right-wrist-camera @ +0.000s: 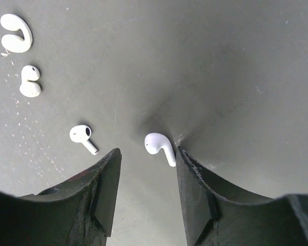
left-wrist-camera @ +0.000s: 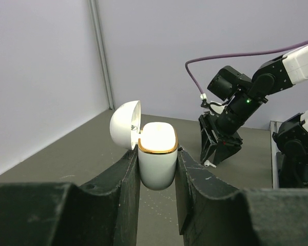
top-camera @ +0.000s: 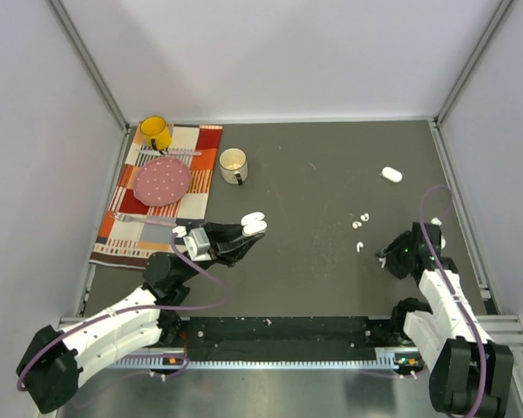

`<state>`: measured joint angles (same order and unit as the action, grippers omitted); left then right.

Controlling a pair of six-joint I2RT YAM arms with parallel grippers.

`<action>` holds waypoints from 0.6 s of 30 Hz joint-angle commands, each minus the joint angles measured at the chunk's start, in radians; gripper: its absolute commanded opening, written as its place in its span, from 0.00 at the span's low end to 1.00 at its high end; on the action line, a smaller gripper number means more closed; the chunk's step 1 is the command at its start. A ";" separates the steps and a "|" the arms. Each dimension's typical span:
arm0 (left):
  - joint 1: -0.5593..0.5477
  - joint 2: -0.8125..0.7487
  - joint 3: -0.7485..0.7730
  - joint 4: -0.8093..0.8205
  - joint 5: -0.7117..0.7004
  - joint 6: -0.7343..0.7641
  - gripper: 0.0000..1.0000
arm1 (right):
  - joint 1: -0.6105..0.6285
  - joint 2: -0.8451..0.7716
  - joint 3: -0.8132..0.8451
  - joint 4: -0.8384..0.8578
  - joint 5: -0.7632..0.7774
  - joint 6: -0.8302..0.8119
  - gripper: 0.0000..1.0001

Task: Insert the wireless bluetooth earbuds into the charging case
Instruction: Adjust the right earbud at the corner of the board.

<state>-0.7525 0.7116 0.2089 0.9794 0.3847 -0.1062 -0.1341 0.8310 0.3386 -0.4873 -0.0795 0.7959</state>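
Your right end effector [right-wrist-camera: 148, 151] is spread, straddling one earbud [right-wrist-camera: 155, 142] that lies on the dark surface [right-wrist-camera: 236, 77] — its stem almost touches one finger. Centre it before closing and pinch gently; plastic this small and glossy will likely squirt out. Three more earbuds [right-wrist-camera: 81, 135] lie to one side. Your left end effector [left-wrist-camera: 156, 160] is pinching the charging case [left-wrist-camera: 157, 151], lid flipped open — hold it level. Pale walls [left-wrist-camera: 41, 77] enclose the surface; a placemat [top-camera: 157, 196] lies far left.
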 commanded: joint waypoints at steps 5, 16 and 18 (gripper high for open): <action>-0.002 -0.009 0.020 0.039 0.005 -0.010 0.00 | -0.002 0.068 0.068 -0.054 0.050 -0.085 0.45; -0.002 -0.021 0.009 0.024 -0.003 0.008 0.00 | 0.106 0.207 0.201 -0.099 0.167 -0.198 0.46; -0.002 -0.023 0.007 0.022 -0.003 0.013 0.00 | 0.129 0.233 0.224 -0.108 0.202 -0.207 0.46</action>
<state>-0.7525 0.7055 0.2089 0.9699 0.3843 -0.1055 -0.0460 1.0191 0.4938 -0.5716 0.0357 0.6369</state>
